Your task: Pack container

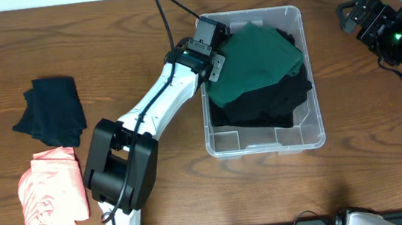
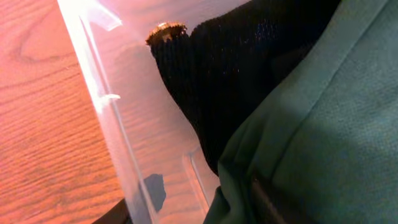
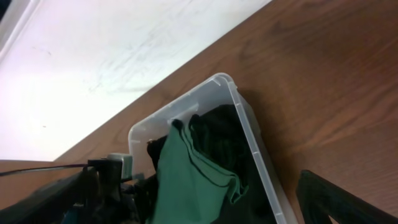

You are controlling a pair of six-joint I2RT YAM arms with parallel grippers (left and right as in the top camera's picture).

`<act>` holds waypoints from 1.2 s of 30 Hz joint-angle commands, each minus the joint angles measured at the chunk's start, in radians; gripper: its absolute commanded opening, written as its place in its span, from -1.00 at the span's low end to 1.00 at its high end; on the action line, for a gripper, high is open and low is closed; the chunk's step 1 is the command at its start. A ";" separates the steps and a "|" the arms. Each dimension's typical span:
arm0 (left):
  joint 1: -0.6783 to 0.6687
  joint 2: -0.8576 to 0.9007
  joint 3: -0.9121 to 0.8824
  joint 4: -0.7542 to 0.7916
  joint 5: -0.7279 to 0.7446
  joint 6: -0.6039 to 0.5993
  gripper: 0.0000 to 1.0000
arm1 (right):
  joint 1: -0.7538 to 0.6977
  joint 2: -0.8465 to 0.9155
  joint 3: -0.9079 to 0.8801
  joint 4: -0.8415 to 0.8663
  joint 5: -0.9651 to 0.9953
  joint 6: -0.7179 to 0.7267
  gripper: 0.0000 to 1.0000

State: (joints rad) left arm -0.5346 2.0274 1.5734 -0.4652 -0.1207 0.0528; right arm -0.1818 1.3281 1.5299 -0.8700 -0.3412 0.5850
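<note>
The clear container (image 1: 265, 149) stands right of the table's middle, with a black garment (image 1: 275, 108) in it and a green garment (image 1: 255, 62) spread on top. My left gripper (image 1: 214, 60) reaches over the container's left rim at the green garment's edge. In the left wrist view its jaws stand apart: the container wall (image 2: 106, 112) and floor show between them, and the green cloth (image 2: 323, 137) drapes over the inner finger beside the black garment (image 2: 236, 81). My right gripper (image 1: 355, 15) hovers open at the far right, one finger (image 3: 329, 199) showing beside the container (image 3: 249, 137).
A dark folded garment (image 1: 51, 112) and a pink folded garment (image 1: 52, 188) lie on the wooden table at the left. The left arm's base stands at the front edge, its links stretching diagonally toward the container.
</note>
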 commanded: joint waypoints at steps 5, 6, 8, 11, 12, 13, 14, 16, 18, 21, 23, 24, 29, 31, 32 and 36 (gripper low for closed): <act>-0.005 0.005 -0.003 0.002 -0.024 -0.002 -0.09 | -0.004 -0.013 0.003 0.001 -0.003 0.005 0.99; -0.005 -0.006 0.004 0.002 -0.036 -0.002 -0.09 | -0.004 -0.013 0.003 0.001 -0.003 0.005 0.99; -0.005 -0.032 0.018 0.003 -0.060 0.003 -0.09 | -0.004 -0.013 0.003 0.001 -0.003 0.005 0.98; -0.005 -0.098 0.030 0.012 -0.088 0.018 -0.09 | -0.004 -0.013 0.003 0.001 -0.003 0.005 0.99; -0.005 -0.116 0.030 0.013 -0.093 0.021 -0.09 | -0.004 -0.013 0.003 0.001 -0.003 0.005 0.98; -0.005 -0.146 0.030 0.014 -0.099 0.021 -0.09 | -0.004 -0.013 0.003 0.001 -0.003 0.005 0.98; -0.005 -0.166 0.030 0.014 -0.102 0.021 -0.09 | -0.004 -0.013 0.003 0.001 -0.003 0.005 0.99; -0.005 -0.214 0.030 0.016 -0.110 0.023 -0.08 | -0.004 -0.013 0.003 0.001 -0.003 0.005 0.98; -0.005 -0.259 0.030 0.016 -0.110 0.026 -0.08 | -0.004 -0.013 0.003 0.001 -0.003 0.005 0.98; -0.005 -0.320 0.030 0.010 -0.104 0.024 -0.08 | -0.004 -0.013 0.003 0.001 -0.003 0.005 0.98; -0.008 -0.350 0.030 0.010 -0.050 0.024 -0.09 | -0.004 -0.013 0.003 0.001 -0.003 0.005 0.98; -0.010 -0.356 0.030 0.012 -0.004 0.024 -0.09 | -0.004 -0.013 0.003 0.001 -0.003 0.005 0.98; -0.029 -0.332 0.026 0.030 0.303 0.024 -0.09 | -0.004 -0.013 0.003 0.001 -0.003 0.005 0.98; -0.041 -0.306 0.025 0.057 0.377 0.024 -0.08 | -0.004 -0.013 0.003 0.001 -0.003 0.005 0.99; -0.048 -0.289 0.023 0.076 0.393 0.025 -0.09 | -0.004 -0.013 0.003 0.001 -0.003 0.005 0.99; -0.077 -0.214 0.019 0.151 0.452 0.026 -0.08 | -0.004 -0.013 0.003 0.001 -0.003 0.005 0.99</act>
State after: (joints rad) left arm -0.5957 1.7603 1.5909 -0.3386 0.2085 0.0673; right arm -0.1818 1.3281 1.5299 -0.8703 -0.3412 0.5854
